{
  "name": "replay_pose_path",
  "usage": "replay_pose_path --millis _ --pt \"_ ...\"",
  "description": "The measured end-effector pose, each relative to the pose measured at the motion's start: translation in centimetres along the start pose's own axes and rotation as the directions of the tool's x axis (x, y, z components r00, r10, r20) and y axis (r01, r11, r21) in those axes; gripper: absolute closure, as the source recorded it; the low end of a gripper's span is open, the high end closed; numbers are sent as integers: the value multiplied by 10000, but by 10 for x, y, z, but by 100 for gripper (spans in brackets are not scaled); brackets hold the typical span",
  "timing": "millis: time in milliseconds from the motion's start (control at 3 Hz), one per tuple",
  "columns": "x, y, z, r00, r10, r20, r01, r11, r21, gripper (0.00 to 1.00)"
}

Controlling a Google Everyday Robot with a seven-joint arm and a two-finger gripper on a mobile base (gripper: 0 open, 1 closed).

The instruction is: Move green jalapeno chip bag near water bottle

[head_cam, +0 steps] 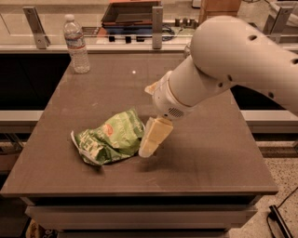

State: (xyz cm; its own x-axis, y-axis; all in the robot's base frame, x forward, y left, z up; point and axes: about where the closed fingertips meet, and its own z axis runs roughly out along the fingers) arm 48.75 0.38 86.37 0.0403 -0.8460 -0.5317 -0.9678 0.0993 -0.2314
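The green jalapeno chip bag [110, 139] lies crumpled on the brown table [209, 162], left of the middle and towards the front. The water bottle [77, 44] stands upright at the table's far left corner, well away from the bag. My gripper [150, 138] hangs from the big white arm [223, 69] and points down and to the left. Its tip is at the bag's right edge, low over the table top. I cannot tell whether it touches the bag.
A counter with metal posts [157, 21] and a dark tray [130, 13] runs behind the table. The table's front edge is close below the bag. Floor shows at the lower right.
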Motion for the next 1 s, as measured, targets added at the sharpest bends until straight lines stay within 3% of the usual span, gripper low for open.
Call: replay_pose_path --millis 667,1000 --pt "-23 14 49 9968 -340 726 392 9967 -712 0" --pt "-35 23 70 9900 -569 1291 731 9896 -1236 18"
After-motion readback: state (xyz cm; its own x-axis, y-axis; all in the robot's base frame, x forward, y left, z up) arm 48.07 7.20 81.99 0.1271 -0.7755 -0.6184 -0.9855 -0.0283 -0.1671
